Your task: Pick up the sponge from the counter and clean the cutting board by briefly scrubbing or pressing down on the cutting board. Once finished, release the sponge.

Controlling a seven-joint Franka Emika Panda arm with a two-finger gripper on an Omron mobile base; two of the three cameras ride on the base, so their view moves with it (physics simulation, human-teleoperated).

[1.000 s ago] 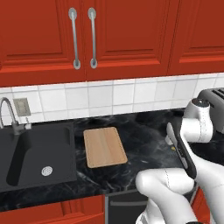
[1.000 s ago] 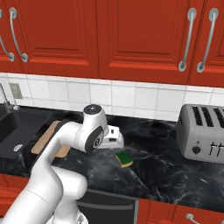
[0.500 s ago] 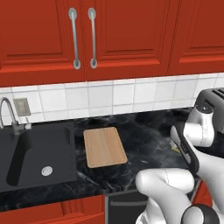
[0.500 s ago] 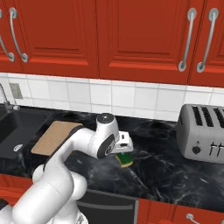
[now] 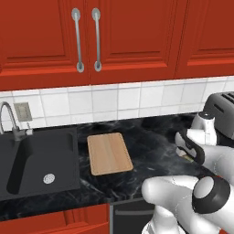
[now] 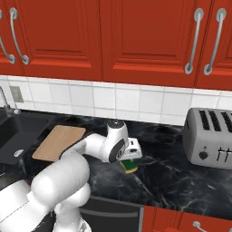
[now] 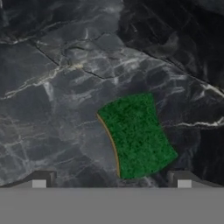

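You find no words, no numbers, no brand names, no signs to read anywhere here.
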